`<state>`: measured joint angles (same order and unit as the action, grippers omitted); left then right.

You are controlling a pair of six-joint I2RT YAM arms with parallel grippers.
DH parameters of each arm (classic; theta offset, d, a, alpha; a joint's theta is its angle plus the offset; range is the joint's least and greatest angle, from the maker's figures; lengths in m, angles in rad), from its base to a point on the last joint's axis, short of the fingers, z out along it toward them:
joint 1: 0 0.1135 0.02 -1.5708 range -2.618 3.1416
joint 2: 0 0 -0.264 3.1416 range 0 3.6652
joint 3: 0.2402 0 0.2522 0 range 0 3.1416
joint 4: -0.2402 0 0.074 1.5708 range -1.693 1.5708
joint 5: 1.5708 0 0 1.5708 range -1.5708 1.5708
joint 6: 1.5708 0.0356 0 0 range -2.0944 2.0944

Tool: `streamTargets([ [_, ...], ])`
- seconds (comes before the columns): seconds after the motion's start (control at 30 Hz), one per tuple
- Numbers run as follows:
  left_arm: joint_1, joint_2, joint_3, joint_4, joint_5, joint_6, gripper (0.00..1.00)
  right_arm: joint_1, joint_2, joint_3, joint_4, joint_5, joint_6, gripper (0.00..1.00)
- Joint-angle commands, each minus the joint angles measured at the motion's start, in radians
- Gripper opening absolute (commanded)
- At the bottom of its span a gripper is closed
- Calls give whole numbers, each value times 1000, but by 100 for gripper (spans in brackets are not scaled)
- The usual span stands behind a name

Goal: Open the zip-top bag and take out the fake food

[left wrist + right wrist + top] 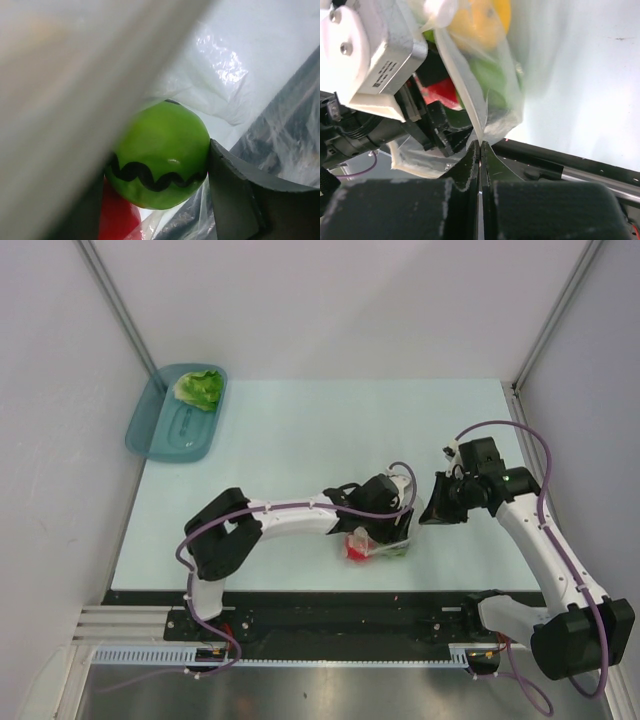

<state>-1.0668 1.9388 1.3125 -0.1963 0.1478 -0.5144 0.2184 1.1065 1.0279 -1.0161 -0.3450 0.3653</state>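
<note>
The zip-top bag (398, 538) lies near the table's front edge between the two arms. My left gripper (156, 162) is inside it, shut on a round green toy fruit (160, 150) with a black wavy line; its right finger (240, 195) presses the fruit's side. A red piece (117, 217) lies just below the fruit. My right gripper (480, 144) is shut on the bag's thin film edge (470, 90). Through the film in the right wrist view I see a yellow fruit (480, 20), the green fruit and the red piece (442, 92). The lettuce leaf (200, 388) lies in the teal tray.
The teal tray (160, 435) stands at the table's far left corner. White walls close in the table on three sides. A black rail (330, 610) runs along the near edge, just in front of the bag.
</note>
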Motion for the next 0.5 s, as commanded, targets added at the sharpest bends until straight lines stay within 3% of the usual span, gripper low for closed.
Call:
streamTargets([
  [0.0, -10, -118, -29, -163, -85, 47, 28, -2, -25, 14, 17, -18, -2, 0],
  [0.1, -10, -174, -1, -193, -134, 71, 15, 2, -33, 12, 19, -19, -2, 0],
  [0.37, -18, -284, 36, -206, -146, 189, 0, 12, -36, 58, 21, -55, 24, 0],
  [0.47, -21, -336, 37, -192, -146, 224, 0, 25, -40, 102, 22, -71, 50, 0],
])
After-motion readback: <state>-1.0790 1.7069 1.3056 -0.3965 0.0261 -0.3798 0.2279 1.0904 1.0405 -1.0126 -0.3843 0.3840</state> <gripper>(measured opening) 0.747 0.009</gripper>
